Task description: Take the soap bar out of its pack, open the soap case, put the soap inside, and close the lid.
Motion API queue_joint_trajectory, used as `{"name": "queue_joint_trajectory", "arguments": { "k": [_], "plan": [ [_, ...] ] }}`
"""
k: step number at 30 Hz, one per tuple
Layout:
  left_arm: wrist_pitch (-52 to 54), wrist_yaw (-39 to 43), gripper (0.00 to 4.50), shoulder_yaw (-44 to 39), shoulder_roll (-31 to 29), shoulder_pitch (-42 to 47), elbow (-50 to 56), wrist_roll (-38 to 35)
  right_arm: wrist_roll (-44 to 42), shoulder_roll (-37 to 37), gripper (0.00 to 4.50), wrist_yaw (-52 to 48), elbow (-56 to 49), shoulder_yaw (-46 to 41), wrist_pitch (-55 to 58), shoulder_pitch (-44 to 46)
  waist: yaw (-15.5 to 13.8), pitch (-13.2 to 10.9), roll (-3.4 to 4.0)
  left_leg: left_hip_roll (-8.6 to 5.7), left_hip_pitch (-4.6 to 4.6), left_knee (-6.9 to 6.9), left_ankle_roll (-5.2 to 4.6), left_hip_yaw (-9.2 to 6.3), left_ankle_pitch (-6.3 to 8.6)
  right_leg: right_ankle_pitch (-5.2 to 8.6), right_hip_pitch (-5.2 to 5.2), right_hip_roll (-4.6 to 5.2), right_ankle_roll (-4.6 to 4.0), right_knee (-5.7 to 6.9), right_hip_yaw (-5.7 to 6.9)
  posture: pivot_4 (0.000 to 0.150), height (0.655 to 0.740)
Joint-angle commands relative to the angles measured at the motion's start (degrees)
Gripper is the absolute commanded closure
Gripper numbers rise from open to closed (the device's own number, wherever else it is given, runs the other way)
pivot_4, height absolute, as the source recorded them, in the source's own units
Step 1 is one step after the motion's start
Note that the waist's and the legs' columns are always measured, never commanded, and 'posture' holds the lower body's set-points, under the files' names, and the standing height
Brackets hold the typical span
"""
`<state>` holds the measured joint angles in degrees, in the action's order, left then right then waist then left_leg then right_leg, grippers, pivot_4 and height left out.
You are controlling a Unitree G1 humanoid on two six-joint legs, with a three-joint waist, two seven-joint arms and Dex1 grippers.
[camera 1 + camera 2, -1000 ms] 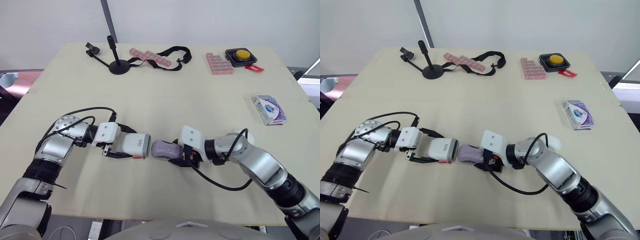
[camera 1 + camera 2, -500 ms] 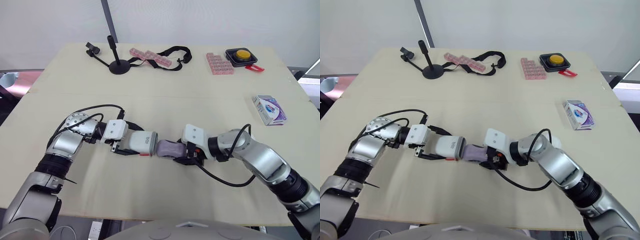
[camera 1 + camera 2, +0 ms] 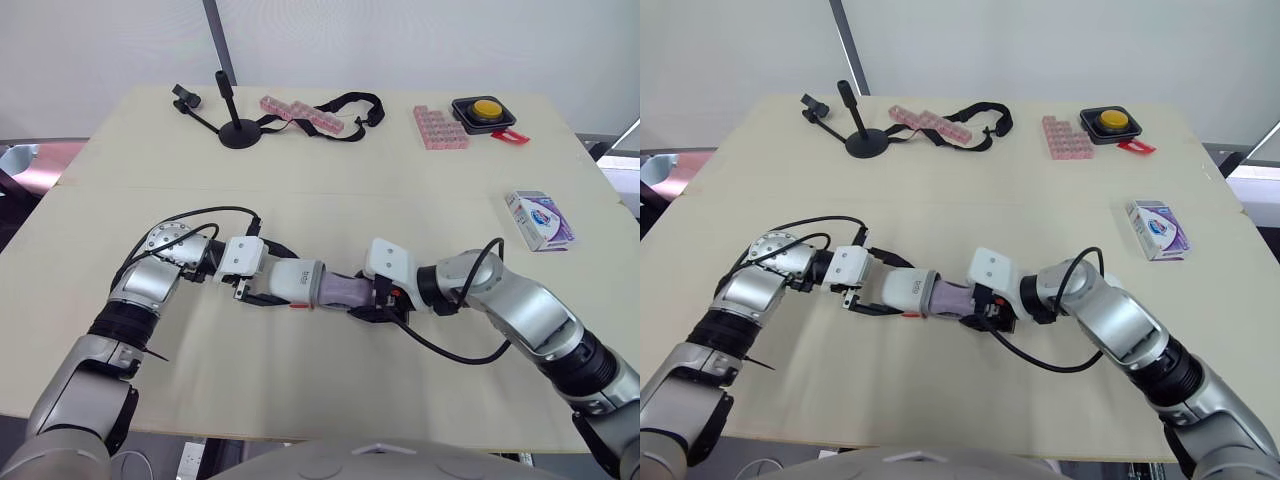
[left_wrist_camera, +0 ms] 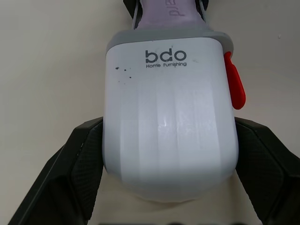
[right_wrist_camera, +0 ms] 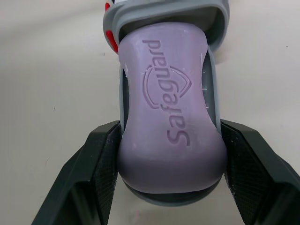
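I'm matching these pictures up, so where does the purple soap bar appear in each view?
Left eye view: purple oval soap bar mid-table, right of the white plastic soap case.
Right eye view: same place.
Left wrist view: sticking out of the case's open end.
Right wrist view: held in the right gripper.
Shared landmark: the case's red latch.

Bright, even, diffuse light falls from above on the pale table (image 3: 400, 190), without hard glare. Shadows are soft and short. In the left wrist view the white soap case (image 4: 168, 126) carries a faint vertical sheen; in the right wrist view the soap bar (image 5: 171, 136) looks matte, with dark shade under its rounded end.
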<state>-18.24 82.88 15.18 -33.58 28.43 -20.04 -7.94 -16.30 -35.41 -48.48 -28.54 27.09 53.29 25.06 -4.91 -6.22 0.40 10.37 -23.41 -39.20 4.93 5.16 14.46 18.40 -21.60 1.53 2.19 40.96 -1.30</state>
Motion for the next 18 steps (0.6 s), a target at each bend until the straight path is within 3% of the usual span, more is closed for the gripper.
{"name": "queue_joint_trajectory", "arguments": {
  "k": [1,18],
  "plan": [
    [-0.21,-0.32,1.04,0.5,0.9,1.24,0.67,-0.03,-0.73,-0.08,1.45,0.56,-2.38,-0.96,1.99,1.99,-0.01,0.0,0.0,0.0,0.0,0.0,0.0,0.0,0.0,0.0,0.0,0.0,0.0,0.0,0.0,0.15,0.716],
    [3.45,-4.56,1.04,2.76,7.37,2.15,2.75,1.47,-1.48,1.21,1.45,1.58,-3.11,-0.31,7.05,7.34,-1.19,0.0,0.0,0.03,-0.03,-0.04,-0.01,0.05,0.0,0.0,-0.07,0.01,-0.01,0.09,-0.03,0.15,0.716]
  ]
}}
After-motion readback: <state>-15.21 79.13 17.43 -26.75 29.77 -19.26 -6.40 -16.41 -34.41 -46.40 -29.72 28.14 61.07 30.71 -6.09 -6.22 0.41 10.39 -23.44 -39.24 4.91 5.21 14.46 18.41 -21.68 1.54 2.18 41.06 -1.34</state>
